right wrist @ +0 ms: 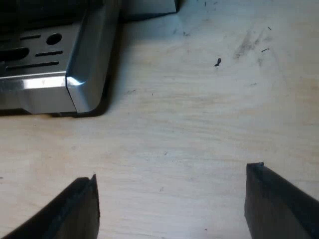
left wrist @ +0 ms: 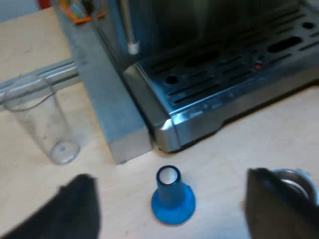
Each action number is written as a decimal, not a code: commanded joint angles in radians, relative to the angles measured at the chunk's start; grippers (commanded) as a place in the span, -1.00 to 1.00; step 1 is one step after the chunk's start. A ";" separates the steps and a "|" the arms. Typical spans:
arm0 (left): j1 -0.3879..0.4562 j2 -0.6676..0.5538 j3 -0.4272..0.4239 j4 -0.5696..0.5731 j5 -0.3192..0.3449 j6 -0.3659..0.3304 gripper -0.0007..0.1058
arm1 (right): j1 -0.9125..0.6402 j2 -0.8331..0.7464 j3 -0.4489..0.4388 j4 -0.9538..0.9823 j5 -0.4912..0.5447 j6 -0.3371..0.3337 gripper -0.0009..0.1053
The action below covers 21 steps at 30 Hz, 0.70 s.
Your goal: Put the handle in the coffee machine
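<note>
My left gripper (left wrist: 169, 199) is open above the wooden table, its black fingers (left wrist: 75, 209) wide apart. A blue tamper (left wrist: 172, 196) stands upright on the table between them, untouched. The round metal basket of the holder (left wrist: 298, 183) peeks out behind one finger; its handle is hidden. Just beyond stands the espresso machine with its slotted metal drip tray (left wrist: 224, 84) and a steam wand (left wrist: 128, 30). My right gripper (right wrist: 169, 199) is open over bare wood, near a corner of the drip tray (right wrist: 79, 84), with nothing between its fingers.
A clear measuring glass (left wrist: 42, 122) stands on the table beside a grey metal block (left wrist: 107, 109) that flanks the machine. A metal rail (left wrist: 55, 72) runs behind the glass. Small dark specks (right wrist: 218, 62) mark the wood.
</note>
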 commanded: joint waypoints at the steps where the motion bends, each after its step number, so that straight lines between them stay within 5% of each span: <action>1: -0.016 -0.133 0.000 -0.018 0.018 0.013 0.16 | -0.004 -0.034 -0.047 -0.001 0.003 0.015 0.21; 6: -0.028 -0.091 -0.005 -0.018 0.044 0.020 0.33 | -0.004 0.042 -0.158 0.067 0.029 -0.022 0.20; 10: -0.028 -0.026 -0.021 -0.018 0.091 0.020 0.32 | -0.004 0.159 -0.273 0.222 -0.018 -0.125 0.20; 21: -0.028 0.137 -0.067 -0.006 0.297 0.020 0.32 | 0.189 0.427 -0.458 0.295 -0.053 -0.130 0.20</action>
